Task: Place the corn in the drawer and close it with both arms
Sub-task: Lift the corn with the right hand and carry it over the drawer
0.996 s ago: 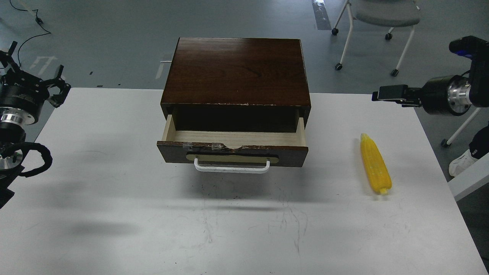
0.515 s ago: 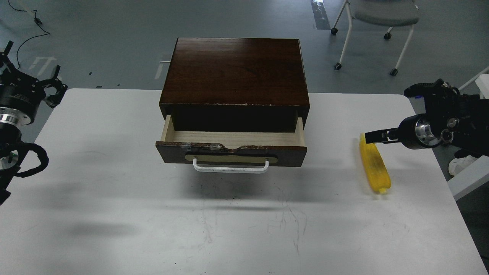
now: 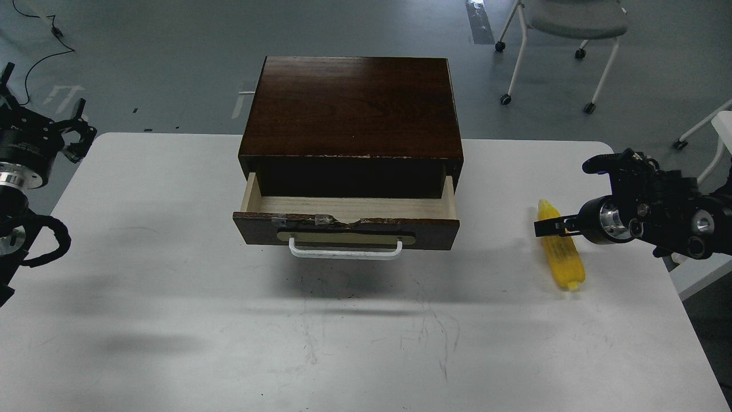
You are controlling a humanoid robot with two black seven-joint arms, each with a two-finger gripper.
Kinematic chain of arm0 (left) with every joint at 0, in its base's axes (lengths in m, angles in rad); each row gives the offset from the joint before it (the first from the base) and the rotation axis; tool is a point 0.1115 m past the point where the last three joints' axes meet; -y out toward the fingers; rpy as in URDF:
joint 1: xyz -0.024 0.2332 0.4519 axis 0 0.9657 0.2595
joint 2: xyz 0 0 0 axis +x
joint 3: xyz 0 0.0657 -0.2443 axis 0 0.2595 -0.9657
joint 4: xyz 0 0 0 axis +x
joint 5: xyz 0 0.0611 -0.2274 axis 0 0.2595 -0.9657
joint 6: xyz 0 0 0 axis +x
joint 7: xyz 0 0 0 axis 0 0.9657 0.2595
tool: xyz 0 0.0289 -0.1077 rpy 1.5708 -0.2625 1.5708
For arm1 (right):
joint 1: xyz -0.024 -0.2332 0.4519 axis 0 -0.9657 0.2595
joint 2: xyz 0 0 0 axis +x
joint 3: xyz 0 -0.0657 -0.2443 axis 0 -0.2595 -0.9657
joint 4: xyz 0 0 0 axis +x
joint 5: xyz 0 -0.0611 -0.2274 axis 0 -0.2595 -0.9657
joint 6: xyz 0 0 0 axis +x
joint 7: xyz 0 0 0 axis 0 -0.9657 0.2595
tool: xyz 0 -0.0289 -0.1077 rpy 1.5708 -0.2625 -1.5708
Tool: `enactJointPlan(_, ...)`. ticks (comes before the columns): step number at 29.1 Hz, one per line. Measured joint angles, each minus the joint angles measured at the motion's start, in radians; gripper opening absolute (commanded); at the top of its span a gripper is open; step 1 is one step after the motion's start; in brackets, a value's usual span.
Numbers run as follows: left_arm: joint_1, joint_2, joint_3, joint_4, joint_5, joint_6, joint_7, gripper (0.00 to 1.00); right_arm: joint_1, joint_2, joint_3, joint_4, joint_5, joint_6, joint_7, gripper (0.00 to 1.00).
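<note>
The yellow corn (image 3: 564, 261) lies lengthwise on the white table (image 3: 171, 286), to the right of the cabinet. The drawer (image 3: 343, 226) is pulled open, showing its empty pale wood inside and its white bar handle (image 3: 343, 252). My right gripper (image 3: 543, 228) reaches in from the right and sits low over the upper half of the corn, fingers pointing left. It is dark and side-on, so I cannot tell its fingers apart. My left gripper (image 3: 73, 126) is at the table's far left corner, claws spread and empty.
The dark brown cabinet (image 3: 351, 106) stands at the back middle of the table. A wheeled chair (image 3: 572, 23) stands on the floor behind at the right. A white object (image 3: 695, 269) is off the table's right edge.
My right arm has swung down and left, from high beside the table to low over the corn. My left arm has drifted slightly left. The corn and drawer have not moved.
</note>
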Motion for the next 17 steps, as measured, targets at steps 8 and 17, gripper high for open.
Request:
enactJointPlan(8,-0.001,0.006,-0.001,0.005,0.000,0.000,0.000,0.99,-0.022,-0.011,0.004,0.004,0.002,-0.003,0.066,0.00)
enactJointPlan(17,-0.009,0.007,-0.003,0.005,0.000,0.000,-0.004,0.99,0.118,-0.109,0.026,0.063,0.006,-0.004,0.070,0.00)
